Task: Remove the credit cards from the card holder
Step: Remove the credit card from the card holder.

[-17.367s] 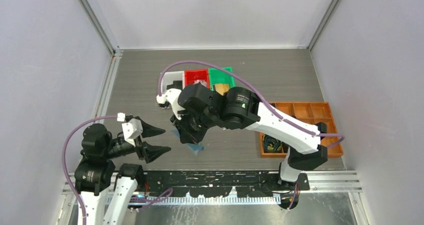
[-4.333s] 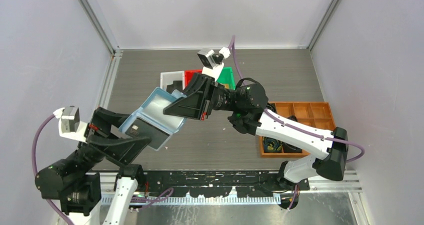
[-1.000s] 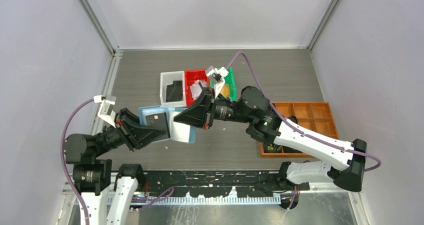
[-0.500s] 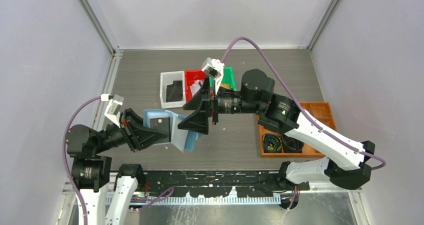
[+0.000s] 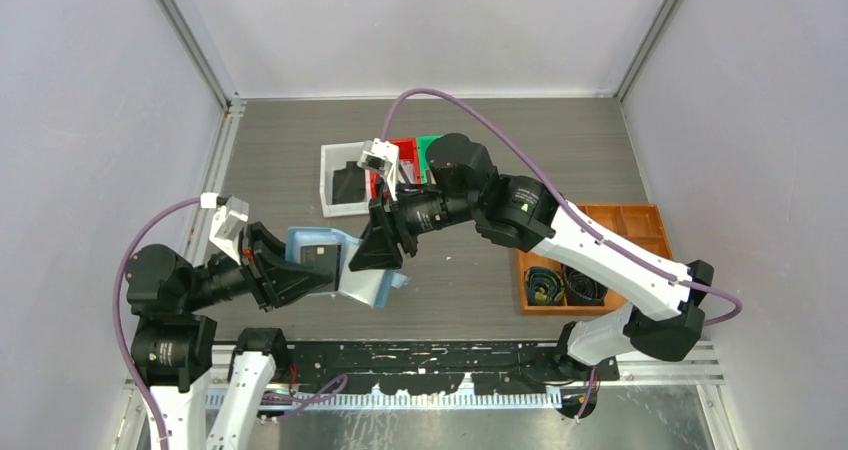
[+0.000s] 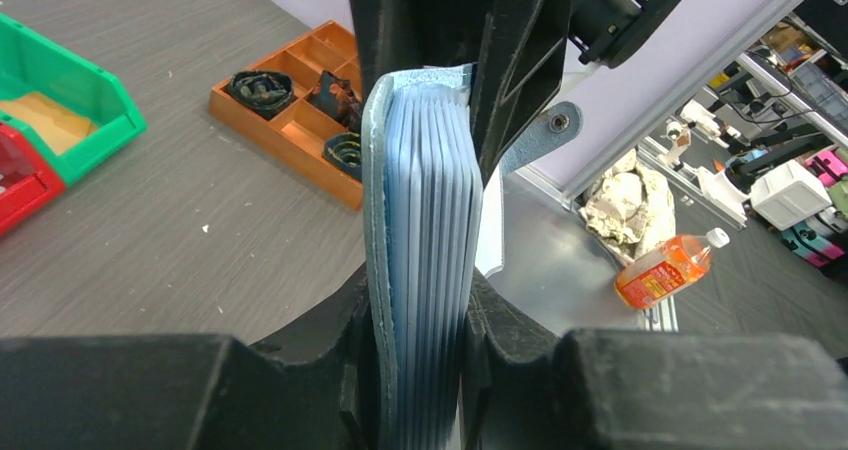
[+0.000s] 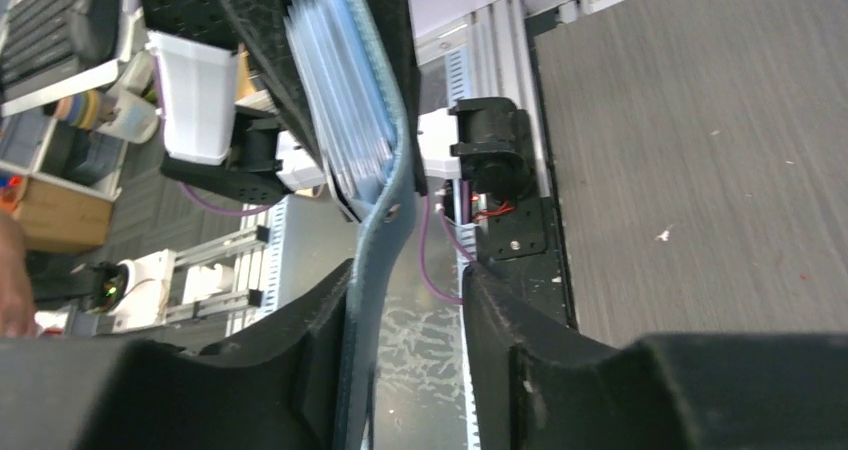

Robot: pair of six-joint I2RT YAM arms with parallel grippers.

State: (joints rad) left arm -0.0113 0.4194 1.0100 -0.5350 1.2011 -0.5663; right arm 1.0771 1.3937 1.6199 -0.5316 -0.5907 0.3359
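Observation:
The blue card holder [image 5: 365, 282] hangs in the air, folded open, between both arms. My left gripper [image 5: 318, 270] is shut on its stack of light blue card slots [image 6: 425, 220]. A dark card face [image 5: 319, 253] shows on the holder's top side; I see no other cards in the slots. My right gripper [image 5: 383, 252] is open. The holder's snap flap [image 7: 378, 260] runs between its fingers and lies against the left finger [image 7: 310, 370], with a gap to the right finger. The right gripper's fingers [image 6: 515, 60] straddle the holder's far edge in the left wrist view.
A white bin [image 5: 330, 170] with a flat black thing in it stands at the back; the red bin [image 6: 15, 175] and green bin [image 6: 60, 75] beside it are mostly hidden by my right arm from above. An orange tray [image 5: 600, 220] with coiled cables is at the right.
My right gripper has moved left and nearer along the holder, down to the flap side. The holder now hangs lower at its right end. My left gripper has kept its hold.

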